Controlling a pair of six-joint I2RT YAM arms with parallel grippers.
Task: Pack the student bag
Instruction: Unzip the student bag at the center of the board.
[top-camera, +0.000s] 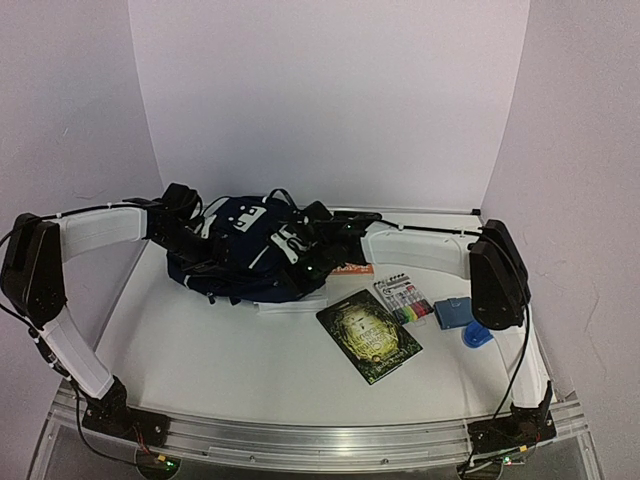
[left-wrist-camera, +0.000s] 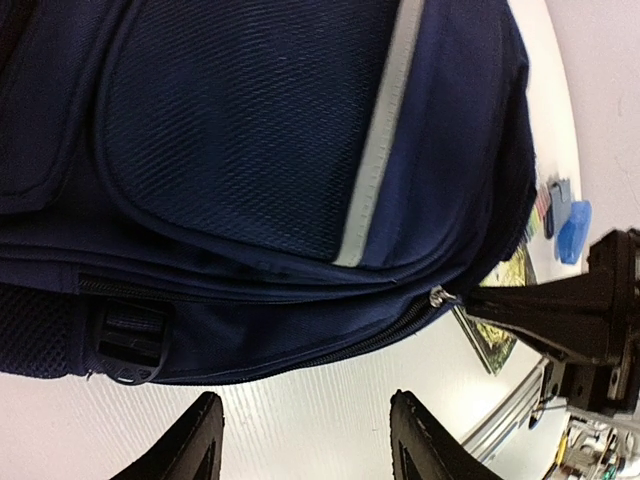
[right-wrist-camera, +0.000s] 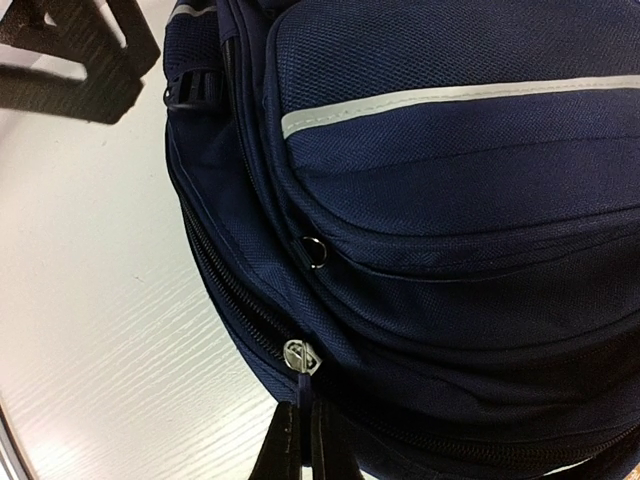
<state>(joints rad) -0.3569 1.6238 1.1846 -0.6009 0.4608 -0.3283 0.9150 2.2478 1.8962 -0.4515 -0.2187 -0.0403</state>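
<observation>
Coarse-weave navy student bag (top-camera: 238, 268), shiny metal zipper pull (right-wrist-camera: 298, 357) in pressed-together R hand (right-wrist-camera: 303, 430); L hand (left-wrist-camera: 308, 440) spread.

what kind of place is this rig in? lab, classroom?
Probably a lab robot cell, not a classroom: plain white backdrop panels box in a white table, both arms are bolted to an aluminium rail, and the student bag, book and markers look staged.

- The green book (top-camera: 369, 336) has ornate print on its cover, too small to read.
- The marker pack (top-camera: 404, 299) label shows lines of print, also illegible.
- No text can be read anywhere.
</observation>
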